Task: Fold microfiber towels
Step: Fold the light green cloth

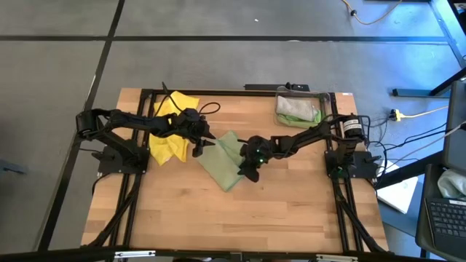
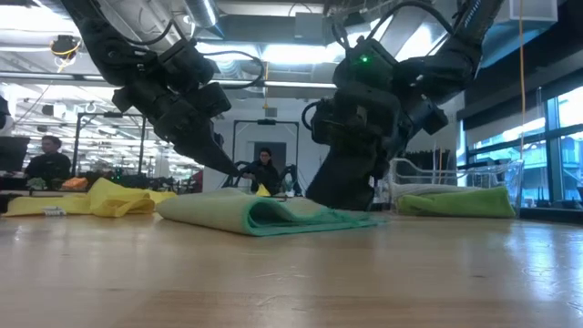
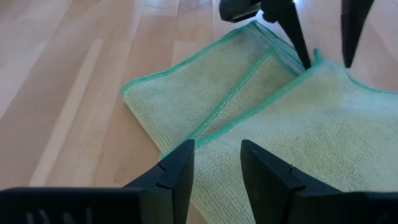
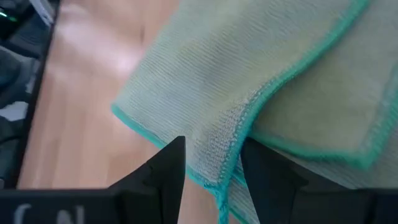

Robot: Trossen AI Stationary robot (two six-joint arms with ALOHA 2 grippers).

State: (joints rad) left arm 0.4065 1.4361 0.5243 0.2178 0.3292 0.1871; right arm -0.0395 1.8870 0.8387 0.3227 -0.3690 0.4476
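Note:
A pale green towel with a teal hem (image 1: 218, 166) lies partly folded at the table's middle, one layer lapped over another (image 3: 217, 81). It also shows in the low view (image 2: 264, 214). My left gripper (image 3: 217, 165) is open just above the towel's left end (image 1: 198, 145), and its fingertip (image 2: 226, 167) is clear of the cloth. My right gripper (image 4: 211, 165) is open and low at the towel's right side (image 1: 246, 169), its fingers on either side of the upper layer's hemmed edge. A yellow towel (image 1: 171, 135) lies crumpled at the far left. My right gripper's open fingers come from above, slanting down, with the upper layer's hemmed edge (image 4: 239, 134) between them. One fingertip (image 3: 305, 61) stands at that edge. I cannot tell whether it touches the cloth. The towel lies on the table with its folded layer bulging up in an open loop.
A clear bin (image 1: 320, 98) with folded cloths (image 1: 297, 109) stands at the far right corner. Bare wood lies along the table's near side. In the low view, people sit in the room behind (image 2: 264, 169).

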